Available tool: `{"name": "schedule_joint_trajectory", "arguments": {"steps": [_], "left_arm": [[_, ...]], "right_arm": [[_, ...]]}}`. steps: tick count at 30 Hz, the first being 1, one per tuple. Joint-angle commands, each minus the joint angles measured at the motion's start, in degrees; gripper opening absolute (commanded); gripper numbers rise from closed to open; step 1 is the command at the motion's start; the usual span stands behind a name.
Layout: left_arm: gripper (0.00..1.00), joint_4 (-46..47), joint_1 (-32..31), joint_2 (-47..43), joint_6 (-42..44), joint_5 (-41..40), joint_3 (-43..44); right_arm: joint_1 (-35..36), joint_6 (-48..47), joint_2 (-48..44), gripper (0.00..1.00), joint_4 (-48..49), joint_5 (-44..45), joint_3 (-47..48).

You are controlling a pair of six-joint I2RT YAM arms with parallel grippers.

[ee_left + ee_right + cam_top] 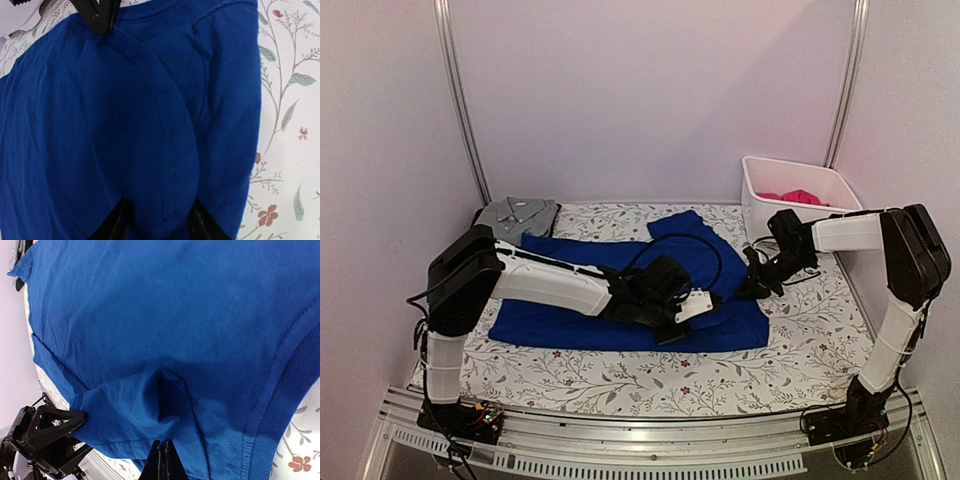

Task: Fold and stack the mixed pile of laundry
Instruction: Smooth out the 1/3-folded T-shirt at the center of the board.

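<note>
While a raised fold of the large royal-blue cloth garment [100, 125] bulges between them, the two black fingers [117, 225] of the left gripper [160, 226] stand partly spread. They press on the fold's two flanks, close to a stitched seam. The fingers of the right gripper [163, 460] are pressed together tip to tip, pinching a puckered tuck of the same garment beside a ribbed, stitched edge.

From above, the right gripper [752, 290] sits at the garment's edge just beside the white rectangular plastic bin [752, 190]. The left gripper [670, 325] is farther from the bin, over the near middle of the cloth. The blue garment lies spread on the white floral-patterned table covering [620, 375], starting just beside the bin and stretching away from it toward the left arm's side. A magenta-pink cloth garment [798, 197] lies inside the bin. A grey collared shirt [517, 213] lies well apart from the bin, just beyond the blue garment's farthest corner.
</note>
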Motion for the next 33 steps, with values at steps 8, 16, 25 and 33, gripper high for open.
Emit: {"name": "schedule_joint_trajectory", "arguments": {"steps": [8, 16, 25, 33], "left_arm": [[0.35, 4.3, 6.3, -6.0, -8.5, 0.9, -2.6], [0.42, 4.0, 11.9, -3.3, -15.6, -3.2, -2.3], [0.63, -1.2, 16.6, -5.6, -25.1, -7.4, -3.5], [0.74, -1.3, 19.4, -19.3, -29.3, 9.4, -13.7]], "right_arm": [[0.3, 2.8, 3.0, 0.0, 4.2, -4.3, 9.7], [0.5, 5.9, 8.6, 0.03, 7.2, -5.8, 15.9], [0.2, 2.5, 0.6, 0.47, 0.7, 0.0, 13.8], [3.7, 2.3, -12.6, 0.43, -2.7, -2.9, -4.1]]}}
